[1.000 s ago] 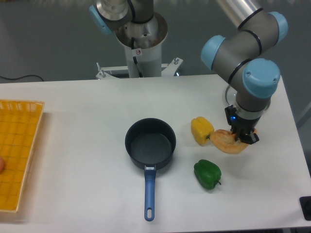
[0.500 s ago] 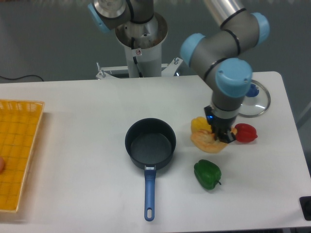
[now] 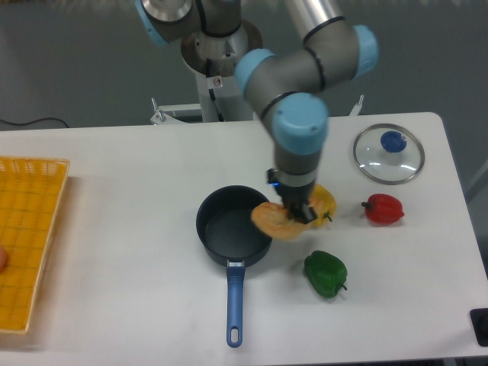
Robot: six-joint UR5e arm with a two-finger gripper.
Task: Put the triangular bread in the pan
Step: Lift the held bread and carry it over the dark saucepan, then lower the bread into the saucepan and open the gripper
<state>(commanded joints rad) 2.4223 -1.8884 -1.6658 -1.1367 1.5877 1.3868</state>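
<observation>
Over the right rim of the pan [image 3: 229,229] hangs the gripper [image 3: 296,209], its fingers clamped on the triangular bread [image 3: 273,221]; the bread is held off the table, a flat golden-brown piece with paler orange edges, tilted a little, its left part overlapping the pan's right edge and its right part hidden under the fingers; whether it touches the rim cannot be told; the pan is a small round dark saucepan standing upright near the middle of the white table [image 3: 122,244], its inside bare, its straight blue handle [image 3: 235,301] pointing toward the front edge of the table with a hole at its end; just behind the gripper, partly hidden by it, sits a yellow bell pepper [image 3: 323,202], right of the pan; a green bell pepper [image 3: 325,274] lies in front of that, right of the handle and apart from it; a red bell pepper [image 3: 383,208] lies farther right, well apart from the pan; behind the red one a round glass lid [image 3: 389,155] with a blue knob lies flat near the table's back right corner; at the left edge of the table rests a yellow mesh basket [image 3: 27,236], cut off by the frame; the arm [image 3: 299,122], grey with pale blue joint caps, reaches down from the top of the view to the gripper.
</observation>
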